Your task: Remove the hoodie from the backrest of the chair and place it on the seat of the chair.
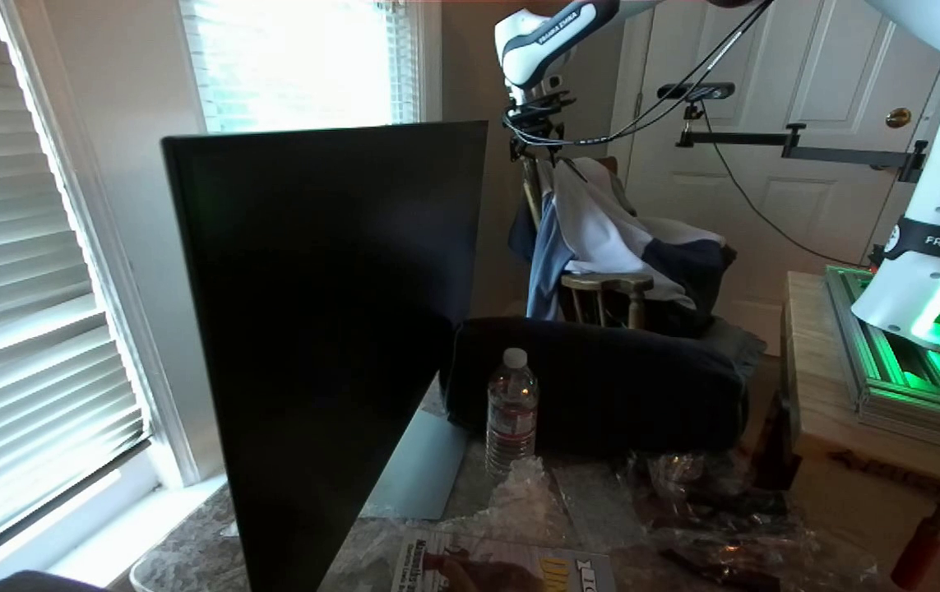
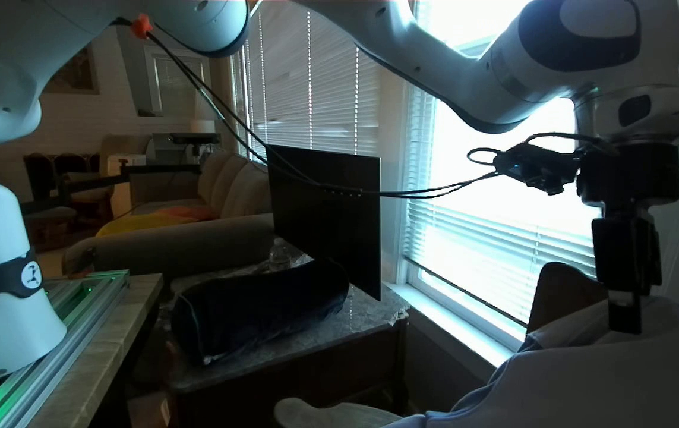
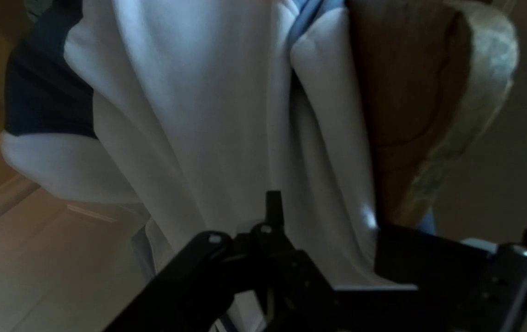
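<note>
The hoodie (image 1: pixel 593 215), white-grey with blue and dark navy parts, hangs draped over the backrest of the wooden chair. It also shows in an exterior view (image 2: pixel 600 386) and fills the middle of the wrist view (image 3: pixel 217 115). The brown backrest (image 3: pixel 415 92) is bare at one corner, which also shows in an exterior view (image 2: pixel 559 294). A wooden armrest (image 1: pixel 608 282) of the chair shows below the cloth. The seat is hidden. My gripper (image 3: pixel 325 221) is open at the top of the backrest, pointing down, with hoodie cloth showing between its fingers. It shows in both exterior views (image 1: pixel 535 153) (image 2: pixel 624 315).
A large black screen (image 1: pixel 321 329) stands on the table. Beside it are a dark rounded cushion-like object (image 1: pixel 601 382) and a water bottle (image 1: pixel 511 415). A window (image 2: pixel 493 226) is behind the chair. A camera on a bracket (image 1: pixel 696 91) reaches out near the door (image 1: pixel 831 82).
</note>
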`<control>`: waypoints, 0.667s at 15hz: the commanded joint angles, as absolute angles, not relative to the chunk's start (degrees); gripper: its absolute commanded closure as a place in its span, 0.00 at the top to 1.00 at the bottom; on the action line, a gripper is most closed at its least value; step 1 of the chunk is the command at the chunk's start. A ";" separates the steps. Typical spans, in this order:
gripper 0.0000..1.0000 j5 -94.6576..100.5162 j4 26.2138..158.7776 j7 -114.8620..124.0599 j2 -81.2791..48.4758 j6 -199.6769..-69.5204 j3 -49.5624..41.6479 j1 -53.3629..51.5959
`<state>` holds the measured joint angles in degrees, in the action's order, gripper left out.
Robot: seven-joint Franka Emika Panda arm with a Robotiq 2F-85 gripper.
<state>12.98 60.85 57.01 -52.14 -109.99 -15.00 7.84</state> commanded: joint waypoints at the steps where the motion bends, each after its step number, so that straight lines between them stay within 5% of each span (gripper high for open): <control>1: 0.30 13.16 58.12 56.05 -54.69 -110.87 -14.69 7.99; 4: 0.01 13.12 57.89 55.96 -54.80 -111.10 -14.56 7.86; 10: 0.00 12.99 58.13 55.68 -54.38 -111.79 -14.34 7.60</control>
